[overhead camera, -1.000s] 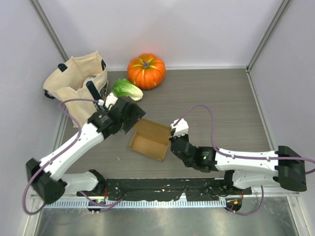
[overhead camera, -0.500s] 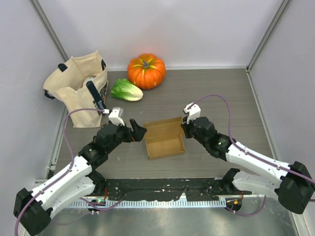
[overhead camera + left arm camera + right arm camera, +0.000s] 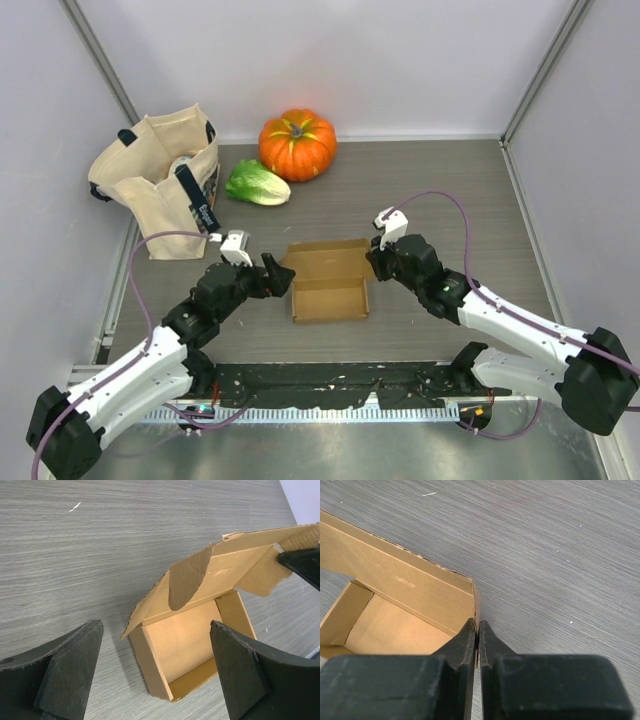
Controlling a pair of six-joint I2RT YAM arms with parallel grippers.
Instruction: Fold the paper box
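- The box [image 3: 330, 285] lies mid-table [image 3: 450, 200] with its tray open upward and its lid flap tilted up along the far side.
- The right gripper [image 3: 478, 630] is clamped on the box's right corner (thin cardboard edge between the fingers).
- The left gripper [image 3: 155, 626] is spread wide, just beside the box's left end.
- A pumpkin [image 3: 297, 143], lettuce [image 3: 257, 183] and bag [image 3: 160, 180] sit well behind.

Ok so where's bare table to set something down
Widest bare patch: far right of the table, between the pumpkin and the right wall. A narrower strip lies between the lettuce and the paper box. Crowded: the box, flanked by left gripper and right gripper, and the tote bag corner.
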